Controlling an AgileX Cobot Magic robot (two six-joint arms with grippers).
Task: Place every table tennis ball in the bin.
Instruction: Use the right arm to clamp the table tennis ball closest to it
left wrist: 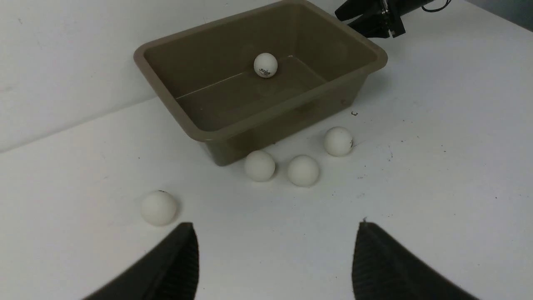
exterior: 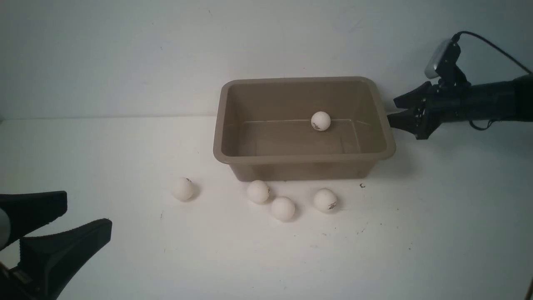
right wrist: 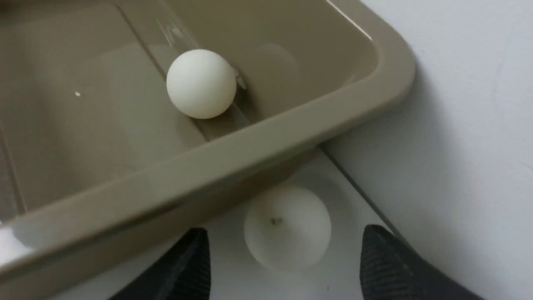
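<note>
Left gripper sits nearest me, jaws apart, empty. One ball lies in the bin; four balls wait on the tabletop before it. Right gripper, jaws apart, faces a fifth ball at the bin's right end, unclamped. I judge five remain.

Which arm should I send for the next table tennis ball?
Right, I'd say. The right pincer hangs beside the bin, open, with a table tennis ball between its fingers in the wrist view, not yet gripped. The left pincer is open too, but stands back from the leftmost ball.
</note>
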